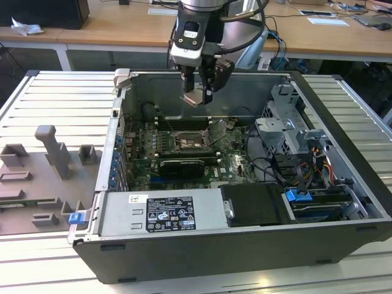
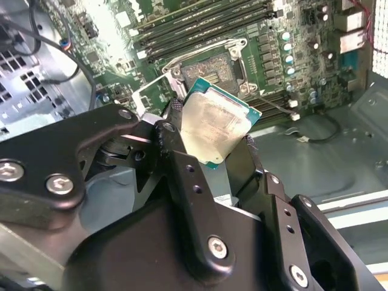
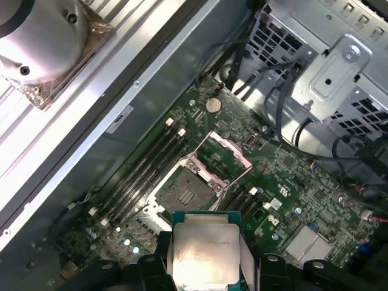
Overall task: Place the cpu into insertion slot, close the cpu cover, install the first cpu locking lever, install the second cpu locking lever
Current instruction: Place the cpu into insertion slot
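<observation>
on the exterior view's left, grey holder blocks (image 1: pixel 54 152) stand on the slatted desk (image 1: pixel 43 98), well apart from my work. next to them lies the open computer case (image 1: pixel 184 257), its green board (image 1: pixel 236 165) facing up.

my pincer (image 1: pixel 199 92) hangs over the middle of that board. its fingers (image 2: pixel 188 182) are drawn in on the cpu (image 1: pixel 196 98), gripping it by two opposite edges, and i hold nothing else. the cpu (image 2: pixel 215 124) shows its pale metal face in the second wrist view, and it sits tilted rather than flat to the board. in the first wrist view the cpu (image 3: pixel 203 251) is right at my fingertips.

the relation that matters: the insertion slot (image 1: pixel 185 143) lies below the cpu with clear air between them, a touch toward the exterior view's left of it. in both wrist views the insertion slot (image 2: pixel 212 70) (image 3: pixel 188 194) is bare and dark, so i judge the chip is not yet seated.

just beside the slot, on the exterior view's right, the cpu cover (image 1: pixel 217 131) stands tipped up and open, its frame (image 3: pixel 221 154) clear of the socket. further right is the drive cage (image 1: pixel 288 122).
</observation>
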`<state>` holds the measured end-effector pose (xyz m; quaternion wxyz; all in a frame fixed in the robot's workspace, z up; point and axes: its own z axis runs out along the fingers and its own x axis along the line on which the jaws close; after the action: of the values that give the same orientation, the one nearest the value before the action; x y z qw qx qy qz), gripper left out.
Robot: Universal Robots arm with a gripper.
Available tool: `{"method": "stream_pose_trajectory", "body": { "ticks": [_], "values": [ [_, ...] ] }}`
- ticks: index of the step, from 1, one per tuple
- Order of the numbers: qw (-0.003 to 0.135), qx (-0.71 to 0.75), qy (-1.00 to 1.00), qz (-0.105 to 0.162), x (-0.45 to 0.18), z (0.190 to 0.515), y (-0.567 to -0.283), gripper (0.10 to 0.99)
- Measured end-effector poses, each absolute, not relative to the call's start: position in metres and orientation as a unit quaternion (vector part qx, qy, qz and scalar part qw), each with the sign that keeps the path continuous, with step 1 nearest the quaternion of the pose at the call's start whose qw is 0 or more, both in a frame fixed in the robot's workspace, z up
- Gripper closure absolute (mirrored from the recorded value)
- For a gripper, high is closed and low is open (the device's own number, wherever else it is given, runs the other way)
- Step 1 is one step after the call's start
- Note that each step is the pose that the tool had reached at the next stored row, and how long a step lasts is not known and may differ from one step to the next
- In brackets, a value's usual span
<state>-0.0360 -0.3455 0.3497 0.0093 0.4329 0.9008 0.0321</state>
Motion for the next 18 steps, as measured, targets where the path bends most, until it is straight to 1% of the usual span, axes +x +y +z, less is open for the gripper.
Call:
{"method": "stream_pose_trajectory", "body": {
  "ticks": [18],
  "values": [
    [0.014, 0.576, 0.816, 0.030, -0.0360, 0.3441, -0.3455, 0.553]
  ]
}}
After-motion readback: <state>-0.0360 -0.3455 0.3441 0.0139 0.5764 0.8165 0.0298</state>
